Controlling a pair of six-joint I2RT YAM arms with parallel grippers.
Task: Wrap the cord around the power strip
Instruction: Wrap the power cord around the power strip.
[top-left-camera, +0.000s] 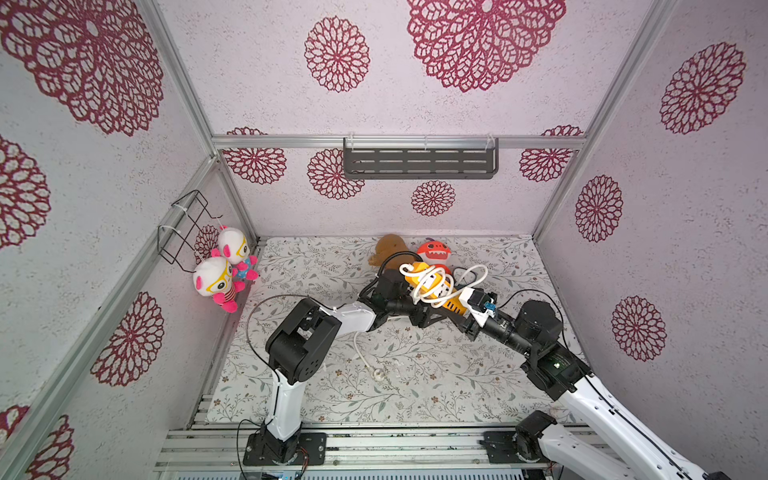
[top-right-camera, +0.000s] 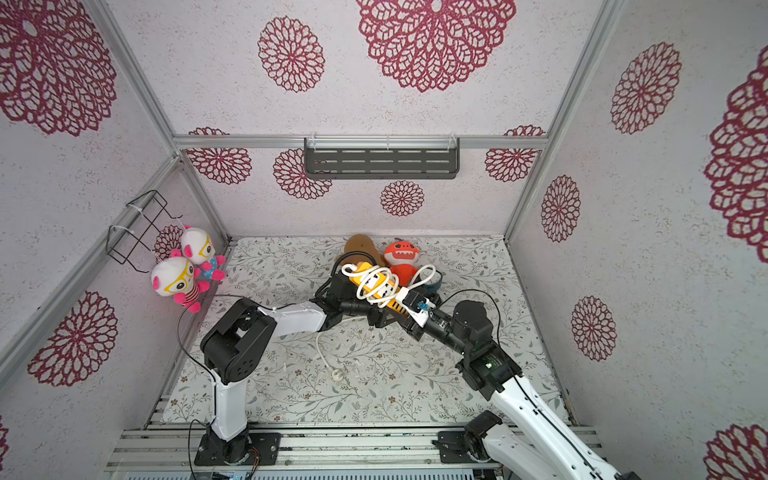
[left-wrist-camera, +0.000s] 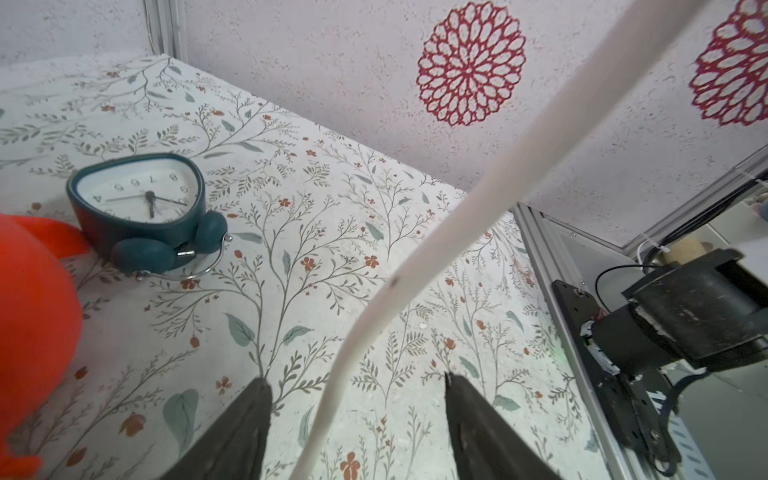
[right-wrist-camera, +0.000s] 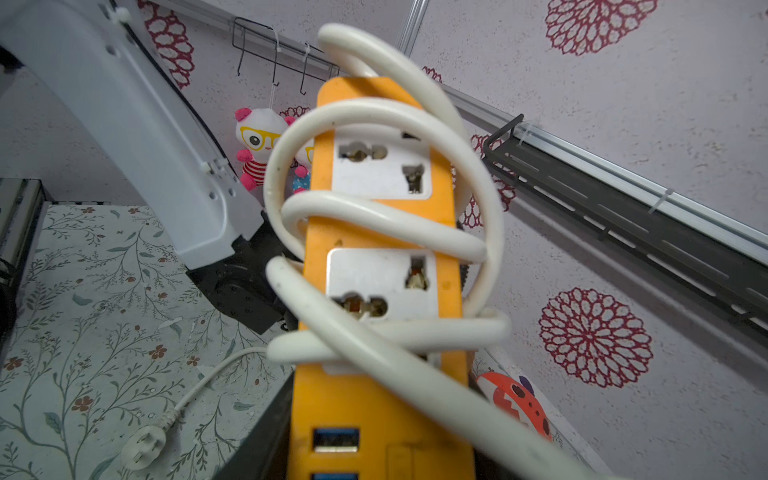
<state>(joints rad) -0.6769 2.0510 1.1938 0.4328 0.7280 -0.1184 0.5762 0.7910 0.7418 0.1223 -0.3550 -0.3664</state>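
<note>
The orange-yellow rectangular plastic power strip (right-wrist-camera: 332, 399) was held clear of the floral-patterned bench (top-left-camera: 415, 395), its USB end clamped in the right pincer (top-left-camera: 459, 309). The long white flexible cord (right-wrist-camera: 386, 224) coiled loosely around it. A slack stretch ran between the spread fingers (left-wrist-camera: 253, 415) of the left pincer (left-wrist-camera: 355, 378), and the plug (top-left-camera: 379, 375) lay well apart from both.
</note>
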